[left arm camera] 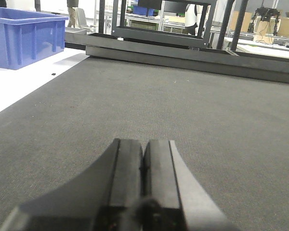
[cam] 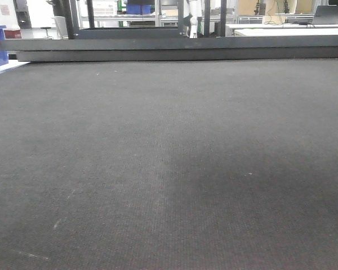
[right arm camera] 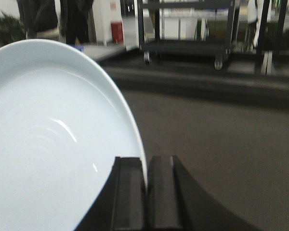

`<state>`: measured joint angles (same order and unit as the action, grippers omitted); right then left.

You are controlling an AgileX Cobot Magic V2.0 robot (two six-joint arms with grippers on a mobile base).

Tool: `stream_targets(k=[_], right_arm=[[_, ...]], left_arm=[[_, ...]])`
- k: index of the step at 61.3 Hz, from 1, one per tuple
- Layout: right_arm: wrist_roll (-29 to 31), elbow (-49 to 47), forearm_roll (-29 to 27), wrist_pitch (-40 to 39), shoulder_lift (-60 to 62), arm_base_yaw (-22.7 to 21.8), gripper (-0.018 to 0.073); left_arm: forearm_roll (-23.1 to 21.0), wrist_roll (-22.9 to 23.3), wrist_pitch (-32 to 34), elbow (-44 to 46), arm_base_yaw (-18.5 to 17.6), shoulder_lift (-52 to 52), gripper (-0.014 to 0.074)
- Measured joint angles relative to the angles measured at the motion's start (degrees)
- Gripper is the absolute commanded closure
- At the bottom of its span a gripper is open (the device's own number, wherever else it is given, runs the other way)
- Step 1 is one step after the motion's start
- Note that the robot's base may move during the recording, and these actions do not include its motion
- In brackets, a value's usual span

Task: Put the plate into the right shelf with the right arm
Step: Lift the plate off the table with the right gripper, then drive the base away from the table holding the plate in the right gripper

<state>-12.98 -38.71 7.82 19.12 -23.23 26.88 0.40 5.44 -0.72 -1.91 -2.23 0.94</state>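
"The plate, where is it right now?"

"Off the table. Its rim is pinched between the fingers of the right gripper, which are closed down hard on it. Its smooth white face fills the left half of the right wrist view, and nothing is on it."

"So which step is in hand?"

"The carry, I'd judge. The grasp is made and the placing is not yet done. The far background is blurred in the right wrist view, but I can pick out the dark metal frame beyond the table in the other two."

"What does the next move call for?"

"The right arm has to bring the plate round to the right shelf and find a free ledge. It then has to line the plate up with that ledge and slide it in. Only then should the fingers part. A rim grip on a smooth plate could slip, so a slow swing seems wise."

"Count things for me, biggest first."

"One dark grey mat covers the table, with nothing on it in the front view. One dark cart on castors stands beyond its far edge. One blue bin sits on the white surface at the left. Then one plate and two grippers."

"And the other arm?"

"The left gripper hangs low over the mat, its pads pressed together on nothing"
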Motion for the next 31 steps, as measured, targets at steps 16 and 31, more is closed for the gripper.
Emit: stream_targets(k=[16, 31], right_arm=[[0.0, 0.0, 0.1, -1.6, 1.1, 0.0, 0.0505], [0.1, 0.0, 0.1, -1.6, 1.1, 0.0, 0.0505]], left_arm=[[0.0, 0.0, 0.0, 0.0, 0.0, 0.0, 0.0643], [0.0, 0.0, 0.0, 0.0, 0.0, 0.0, 0.0643]])
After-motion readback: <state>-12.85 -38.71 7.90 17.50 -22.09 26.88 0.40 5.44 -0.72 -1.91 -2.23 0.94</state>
